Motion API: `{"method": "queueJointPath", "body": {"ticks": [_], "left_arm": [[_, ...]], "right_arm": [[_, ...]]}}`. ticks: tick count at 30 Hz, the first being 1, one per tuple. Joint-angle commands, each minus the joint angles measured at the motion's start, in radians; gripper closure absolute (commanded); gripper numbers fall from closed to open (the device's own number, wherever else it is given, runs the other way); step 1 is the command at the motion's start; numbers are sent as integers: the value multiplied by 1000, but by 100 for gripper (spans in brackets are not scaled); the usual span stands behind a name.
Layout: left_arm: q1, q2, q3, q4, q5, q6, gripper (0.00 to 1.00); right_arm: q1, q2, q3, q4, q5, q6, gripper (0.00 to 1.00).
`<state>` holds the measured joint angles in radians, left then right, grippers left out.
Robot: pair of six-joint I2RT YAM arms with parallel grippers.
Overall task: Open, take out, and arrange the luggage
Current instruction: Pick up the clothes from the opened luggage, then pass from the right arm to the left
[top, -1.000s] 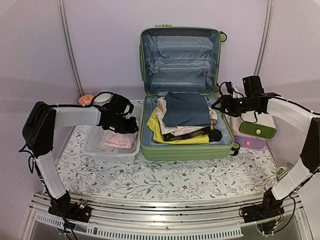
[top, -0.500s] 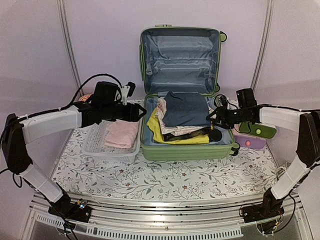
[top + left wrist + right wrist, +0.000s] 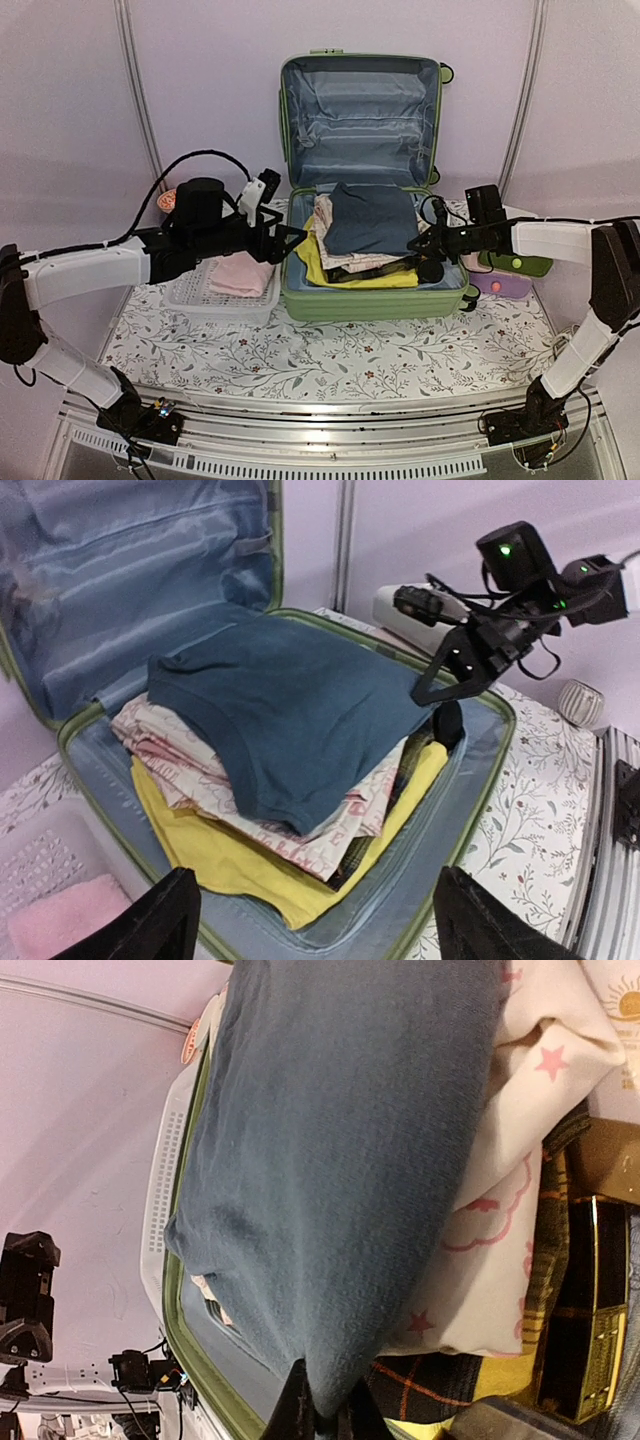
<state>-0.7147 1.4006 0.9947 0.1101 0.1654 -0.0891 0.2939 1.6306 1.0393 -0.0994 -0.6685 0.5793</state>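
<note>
The right gripper [image 3: 416, 243] is pinching the blue shirt [image 3: 372, 218] in the luggage [image 3: 370, 301] (lid upright); the left gripper [image 3: 285, 228] is hovering, jaws spread.

I count one suitcase [image 3: 360, 305], one basket [image 3: 215, 305] at nine o'clock, two boxes [image 3: 500, 287] at three, one blue shirt [image 3: 370, 220].

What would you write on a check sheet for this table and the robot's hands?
Surface: flowery tablecloth, flat.
Job's things: light-green hard-shell suitcase open, lid upright, folded clothes inside, dark blue shirt on top.
Clutter: white perforated basket holding pink cloth; two small boxes, white-green and purple.
Grippers: left gripper open, between basket and suitcase; right gripper shut at shirt's edge.
Cables: black cable looping over left arm.
Surroundings: lilac wall panels.
</note>
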Motion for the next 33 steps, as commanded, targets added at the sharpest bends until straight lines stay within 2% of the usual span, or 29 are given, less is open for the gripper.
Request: {"method": "queueJointPath", "body": {"ticks": [1, 6, 11, 16, 21, 33], "left_arm": [[-83, -42, -96, 209, -13, 194, 17], [-165, -16, -149, 339, -44, 358, 15], [-239, 97, -67, 322, -112, 488, 15], [-318, 218, 3, 374, -200, 600, 15], [-338, 326, 76, 428, -201, 612, 16], [-344, 490, 191, 495, -207, 641, 27]], "right_arm": [[45, -82, -29, 38, -29, 70, 97], [89, -165, -59, 61, -1, 157, 97], [128, -236, -80, 80, 48, 268, 97], [167, -230, -46, 33, 71, 286, 97], [197, -240, -48, 43, 81, 316, 97], [260, -264, -49, 56, 88, 366, 97]]}}
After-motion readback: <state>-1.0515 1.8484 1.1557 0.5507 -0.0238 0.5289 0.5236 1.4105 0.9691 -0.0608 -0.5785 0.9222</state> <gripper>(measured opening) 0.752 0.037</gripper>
